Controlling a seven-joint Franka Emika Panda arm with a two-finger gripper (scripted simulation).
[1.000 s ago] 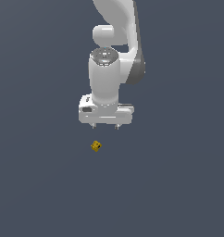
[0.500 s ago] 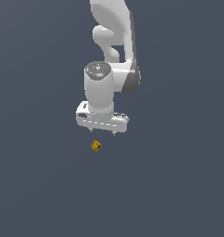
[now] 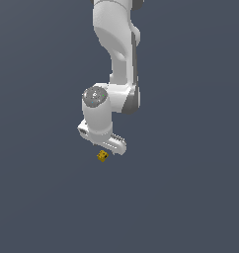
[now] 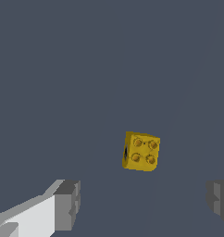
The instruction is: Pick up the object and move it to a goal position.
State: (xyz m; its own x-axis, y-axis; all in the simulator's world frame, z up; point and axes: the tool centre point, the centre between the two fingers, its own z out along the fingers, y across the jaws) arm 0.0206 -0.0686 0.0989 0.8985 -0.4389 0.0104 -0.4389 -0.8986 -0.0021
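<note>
The object (image 3: 103, 156) is a tiny yellow-gold cube with round studs on one face, lying on the dark grey floor. In the wrist view it (image 4: 141, 151) shows between and beyond my two grey fingertips (image 4: 67, 205), not touching either. My white gripper (image 3: 107, 147) hangs just above the object in the exterior view. The jaws stand wide apart and hold nothing. The fingers themselves are mostly hidden behind the hand in the exterior view.
The flat dark grey floor (image 3: 190, 197) spreads all around. The white arm (image 3: 116, 44) rises from the gripper to the top of the exterior view.
The arm has lowered and turned the gripper toward the exterior view's left, down close over the object. The object has not moved.
</note>
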